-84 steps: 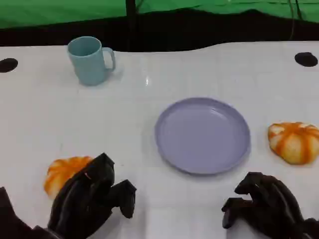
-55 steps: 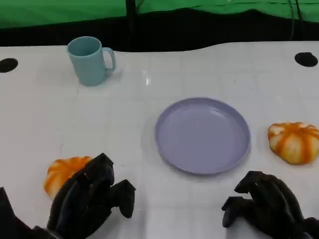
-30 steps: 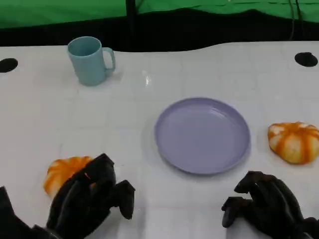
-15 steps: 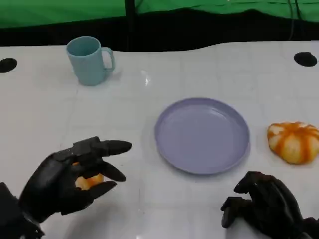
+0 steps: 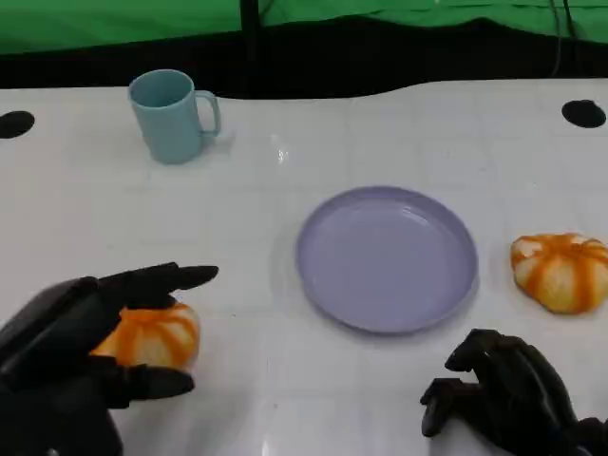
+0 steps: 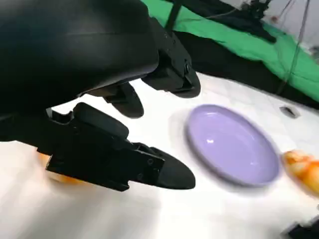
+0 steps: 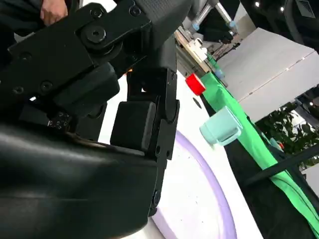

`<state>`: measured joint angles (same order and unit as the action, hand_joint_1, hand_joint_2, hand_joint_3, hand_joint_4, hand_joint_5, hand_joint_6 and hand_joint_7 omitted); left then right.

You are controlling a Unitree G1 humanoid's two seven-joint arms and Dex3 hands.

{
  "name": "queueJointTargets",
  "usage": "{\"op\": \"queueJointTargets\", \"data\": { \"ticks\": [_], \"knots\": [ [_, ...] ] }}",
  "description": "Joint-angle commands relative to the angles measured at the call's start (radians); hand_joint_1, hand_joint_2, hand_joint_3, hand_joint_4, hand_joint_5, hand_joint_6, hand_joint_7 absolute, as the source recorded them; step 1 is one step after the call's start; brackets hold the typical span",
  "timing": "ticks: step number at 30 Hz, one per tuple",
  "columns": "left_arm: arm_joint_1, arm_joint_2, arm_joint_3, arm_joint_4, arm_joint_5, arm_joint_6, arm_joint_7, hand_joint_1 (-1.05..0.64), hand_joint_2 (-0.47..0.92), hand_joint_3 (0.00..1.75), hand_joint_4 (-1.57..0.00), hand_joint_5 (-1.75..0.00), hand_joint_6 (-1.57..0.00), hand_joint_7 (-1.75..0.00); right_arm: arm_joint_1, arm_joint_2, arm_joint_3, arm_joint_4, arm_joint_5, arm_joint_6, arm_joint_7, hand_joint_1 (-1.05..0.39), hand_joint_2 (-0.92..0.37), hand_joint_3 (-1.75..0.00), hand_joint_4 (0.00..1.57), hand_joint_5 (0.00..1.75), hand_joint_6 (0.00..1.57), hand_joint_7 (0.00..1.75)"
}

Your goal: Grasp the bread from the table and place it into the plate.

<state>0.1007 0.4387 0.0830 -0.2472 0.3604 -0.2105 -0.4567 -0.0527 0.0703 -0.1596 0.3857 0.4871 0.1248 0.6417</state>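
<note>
Black left hand [image 5: 76, 351], nearest item, lower left of head view: fingers [image 5: 157, 278] spread apart, one set reaching over the top of the near bread [image 5: 152, 334], another lying just below it; straddling the roll, not seen closed on it, nothing held. Posed, by judgement, to cage the roll ahead of a grasp. Same hand in left wrist view: fingers parted, orange of the roll visible beneath them.

Black right hand [image 5: 508, 399], lower right of head view: fingers curled in, nothing in them, held still above the table [image 5: 285, 408] near its edge, well apart from any bread. Seemingly parked clear of the work.

Orange-and-cream bread, near roll: on white table, still outside the plate, to the plate's left and nearer the robot. Second roll [image 5: 562, 271]: on table just right of the plate, untouched.

Lilac plate [image 5: 386, 258]: centre of table, between the two rolls, nothing on it; placed within easy carry of either roll. Task judged at grasp stage; placing not yet done.

Pale blue mug [image 5: 173, 114]: far left, upright, handle toward the right, well apart from the plate.

Green cloth [image 5: 114, 21]: beyond the table's far edge.
</note>
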Motion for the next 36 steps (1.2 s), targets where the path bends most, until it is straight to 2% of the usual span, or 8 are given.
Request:
{"op": "queueJointTargets", "data": {
  "ticks": [1, 6, 9, 14, 18, 26, 36],
  "knots": [
    [0.012, 0.071, -0.027, -0.111, 0.17, 0.098, -0.004, -0.74, 0.92, 0.14, -0.38, -0.22, -0.31, 0.0, 0.011, -0.004, 0.0, -0.025, 0.004, 0.002, -0.012, -1.04, -0.71, 0.0, 1.57, 0.72, 1.57, 0.35],
    [0.014, 0.101, -0.057, -0.175, 0.274, 0.171, -0.018, -0.74, 0.92, 0.11, -0.38, -0.16, -0.27, 0.0, 0.012, -0.006, -0.002, -0.029, 0.009, 0.01, -0.01, -1.02, -0.71, 0.0, 1.57, 0.71, 1.57, 0.33],
    [-0.013, 0.12, -0.118, -0.215, 0.447, 0.258, -0.065, -0.74, 0.92, 0.08, -0.36, -0.12, -0.24, 0.0, 0.014, -0.007, -0.001, -0.034, 0.008, 0.016, -0.013, -1.02, -0.71, 0.0, 1.57, 0.71, 1.57, 0.33],
    [-0.046, 0.114, -0.19, -0.2, 0.603, 0.316, -0.079, -0.71, 0.91, 0.03, -0.37, -0.09, -0.24, 0.0, 0.019, -0.007, 0.001, -0.043, 0.0, 0.013, -0.019, -1.03, -0.72, -0.01, 1.57, 0.72, 1.57, 0.35],
    [-0.051, 0.111, -0.204, -0.199, 0.628, 0.332, -0.081, -0.71, 0.92, 0.02, -0.38, -0.07, -0.24, 0.0, 0.021, -0.007, 0.003, -0.046, 0.001, 0.013, -0.022, -1.03, -0.72, -0.01, 1.57, 0.72, 1.57, 0.35],
    [-0.189, 0.071, -0.35, 0.063, 0.737, 0.366, -0.049, -0.69, 0.87, 0.0, -0.38, -0.04, -0.24, 0.0, 0.023, -0.009, 0.001, -0.048, 0.008, 0.023, -0.02, -1.03, -0.71, 0.0, 1.57, 0.72, 1.57, 0.35],
    [-0.29, 0.046, -0.451, 0.328, 0.746, 0.364, 0.048, -0.72, 0.9, 0.01, -0.36, -0.01, -0.24, 0.0, 0.029, -0.009, 0.005, -0.06, 0.002, 0.023, -0.025, -1.03, -0.72, -0.01, 1.57, 0.73, 1.57, 0.35]
  ]
}}
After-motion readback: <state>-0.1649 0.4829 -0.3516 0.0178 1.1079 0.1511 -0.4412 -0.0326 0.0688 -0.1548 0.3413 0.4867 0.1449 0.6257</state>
